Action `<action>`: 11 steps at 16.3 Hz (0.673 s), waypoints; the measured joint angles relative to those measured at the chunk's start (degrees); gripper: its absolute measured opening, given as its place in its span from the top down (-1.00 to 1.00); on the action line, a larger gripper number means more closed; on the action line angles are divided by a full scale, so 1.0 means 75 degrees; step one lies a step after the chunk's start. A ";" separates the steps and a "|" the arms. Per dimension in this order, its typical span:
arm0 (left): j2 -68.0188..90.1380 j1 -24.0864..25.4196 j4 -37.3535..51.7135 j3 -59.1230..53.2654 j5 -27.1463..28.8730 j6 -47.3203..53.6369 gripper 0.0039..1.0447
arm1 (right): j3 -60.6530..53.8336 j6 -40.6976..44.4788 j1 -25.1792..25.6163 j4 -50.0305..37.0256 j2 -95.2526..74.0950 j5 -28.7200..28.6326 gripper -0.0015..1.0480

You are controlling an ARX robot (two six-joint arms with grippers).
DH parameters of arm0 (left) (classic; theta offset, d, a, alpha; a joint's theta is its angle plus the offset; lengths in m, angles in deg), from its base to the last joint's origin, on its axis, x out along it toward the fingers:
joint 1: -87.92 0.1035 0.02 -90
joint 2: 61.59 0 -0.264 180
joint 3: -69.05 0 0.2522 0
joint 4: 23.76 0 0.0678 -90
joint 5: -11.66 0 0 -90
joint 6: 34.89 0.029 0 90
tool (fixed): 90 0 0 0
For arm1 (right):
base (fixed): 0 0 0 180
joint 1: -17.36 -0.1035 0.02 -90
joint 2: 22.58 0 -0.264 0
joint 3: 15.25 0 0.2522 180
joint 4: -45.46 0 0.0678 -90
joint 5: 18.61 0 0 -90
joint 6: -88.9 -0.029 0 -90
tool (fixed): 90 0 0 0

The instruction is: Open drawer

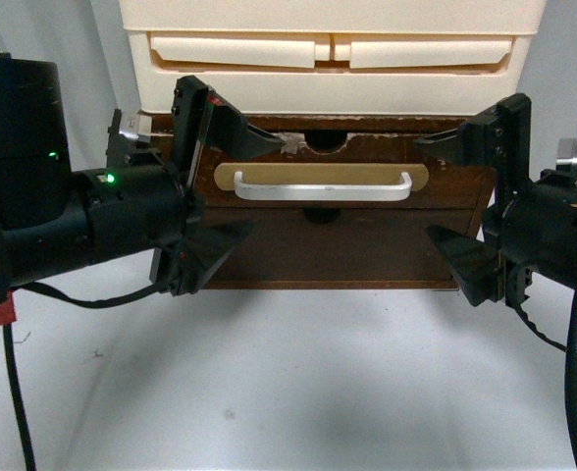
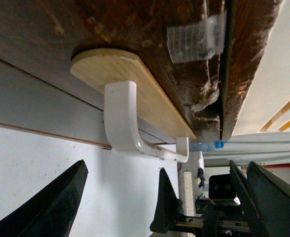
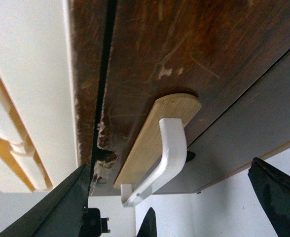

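Observation:
The dark brown wooden drawer (image 1: pixel 377 149) sits at centre under a half-round notch (image 1: pixel 326 142). Its white bar handle (image 1: pixel 323 188) is mounted on a tan oval plate (image 1: pixel 269 174). My left gripper (image 1: pixel 267 186) is open at the handle's left end, one finger above and one below, not touching. My right gripper (image 1: pixel 422 186) is open at the right end in the same way. The left wrist view shows the handle (image 2: pixel 123 118), grey tape (image 2: pixel 197 37) and my open left gripper (image 2: pixel 167 165). The right wrist view shows the handle (image 3: pixel 172 143) ahead of my open right gripper (image 3: pixel 170 164).
Cream plastic drawers (image 1: pixel 333 49) stand on top of the wooden unit. A plain dark brown handleless panel (image 1: pixel 338 250) lies below the drawer. The white table (image 1: pixel 298 383) stretches in front. Black cables hang from both arms at the sides.

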 joint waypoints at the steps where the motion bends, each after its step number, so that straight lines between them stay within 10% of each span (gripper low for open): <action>1: 0.0082 -0.0003 -0.0012 0.0087 0.0000 -0.0050 -0.88 | 0.0093 0.0006 0.0000 0.0015 -0.0111 0.0076 -0.87; 6: 0.0478 -0.0102 -0.0108 0.0574 -0.0085 -0.0134 -0.88 | 0.0886 0.0070 -0.0187 0.0408 -0.0688 0.0428 -0.87; 11: 0.0615 0.0035 -0.0239 0.0746 -0.0111 -0.0131 0.14 | 0.1303 0.0221 -0.0425 0.0711 -0.0857 0.0501 -0.02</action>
